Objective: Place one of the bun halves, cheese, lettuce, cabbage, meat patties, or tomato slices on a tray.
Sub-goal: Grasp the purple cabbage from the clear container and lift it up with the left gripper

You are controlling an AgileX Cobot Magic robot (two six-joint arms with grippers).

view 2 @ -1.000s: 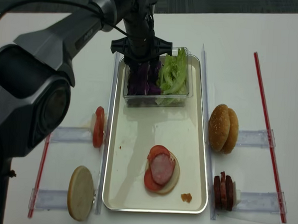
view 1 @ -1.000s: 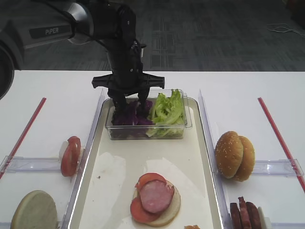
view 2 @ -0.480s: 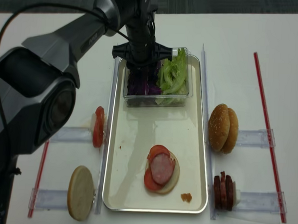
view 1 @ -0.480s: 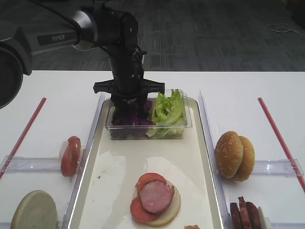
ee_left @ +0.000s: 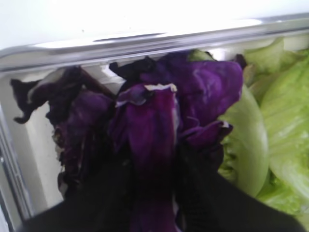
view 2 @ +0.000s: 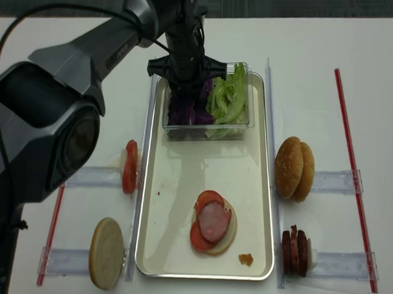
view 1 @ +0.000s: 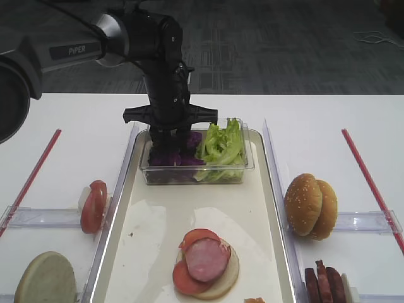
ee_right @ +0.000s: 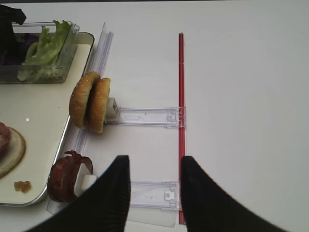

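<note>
Left jaws [ee_left: 153, 193]: down in the clear tub [view 1: 189, 172], closed around a strip of the cabbage [ee_left: 154, 130]; the left wrist view shows the purple strip running up between the two dark fingers [ee_left: 104, 193].
Cabbage place: between the left jaws, over the rest of the purple heap; the lettuce [view 1: 221, 146] lies just to their right in the same tub.
Tray [view 1: 268, 189]: the tub stands at its far end; nearer, below the jaws in the high view, a bun half [view 1: 221, 273] carries tomato slices [view 1: 189, 278] and a pink meat slice [view 1: 206, 259].
Right jaws [ee_right: 153, 193]: partly open and empty, hanging over the counter [ee_right: 241, 96], with the seeded bun halves [ee_right: 89, 102] ahead and to their left.
Step in hand: the grasp on the cabbage, judged as just made.
Next move calls for: a straight lift clear of the tub wall, then a carry to the stack; the floppy strip may drag neighbours along.
View difference: only the left wrist view shows the strip pinched; the high views hide the fingertips among the leaves but give the whole layout.
</note>
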